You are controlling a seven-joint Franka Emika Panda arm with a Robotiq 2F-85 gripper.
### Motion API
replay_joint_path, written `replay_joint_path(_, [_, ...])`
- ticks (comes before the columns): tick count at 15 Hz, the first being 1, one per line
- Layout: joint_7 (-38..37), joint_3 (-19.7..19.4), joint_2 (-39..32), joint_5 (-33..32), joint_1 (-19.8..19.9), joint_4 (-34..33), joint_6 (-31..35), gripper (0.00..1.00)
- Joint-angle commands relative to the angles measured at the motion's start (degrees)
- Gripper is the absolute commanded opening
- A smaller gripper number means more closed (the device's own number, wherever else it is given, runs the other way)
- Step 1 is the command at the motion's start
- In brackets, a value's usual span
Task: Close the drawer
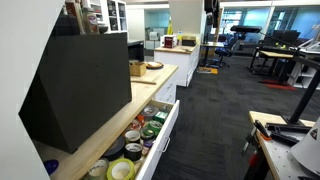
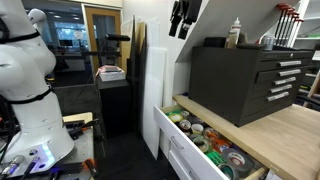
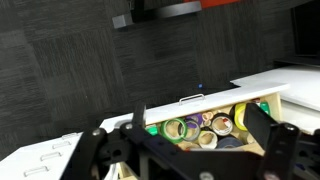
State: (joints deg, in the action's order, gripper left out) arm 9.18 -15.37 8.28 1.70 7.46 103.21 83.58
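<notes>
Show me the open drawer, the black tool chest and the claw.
open drawer (image 1: 167, 128), exterior view, white front panel.
black tool chest (image 2: 225, 85), exterior view, plain side face.
claw (image 2: 180, 28), exterior view, between its fingertips.

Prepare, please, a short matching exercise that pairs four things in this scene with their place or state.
Things:
1. drawer
2. tool chest
3. tape rolls
4. gripper

Place or state:
A. standing on the countertop
B. open, holding nothing
C. pulled out
D. lying inside the drawer

Pairs: 1-C, 2-A, 3-D, 4-B
</notes>
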Motion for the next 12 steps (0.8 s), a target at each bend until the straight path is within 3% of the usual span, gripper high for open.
replay_joint_path(1, [0.17, 1.05, -0.14, 0.15, 1.19, -0.19, -0.15, 1.0])
replay_joint_path(6, [-0.44, 1.45, 0.37, -0.22, 1.11, 1.34, 2.82, 1.0])
replay_joint_path(12, [-2.81, 3.0, 1.34, -1.58, 0.87, 11.26, 19.54, 1.0])
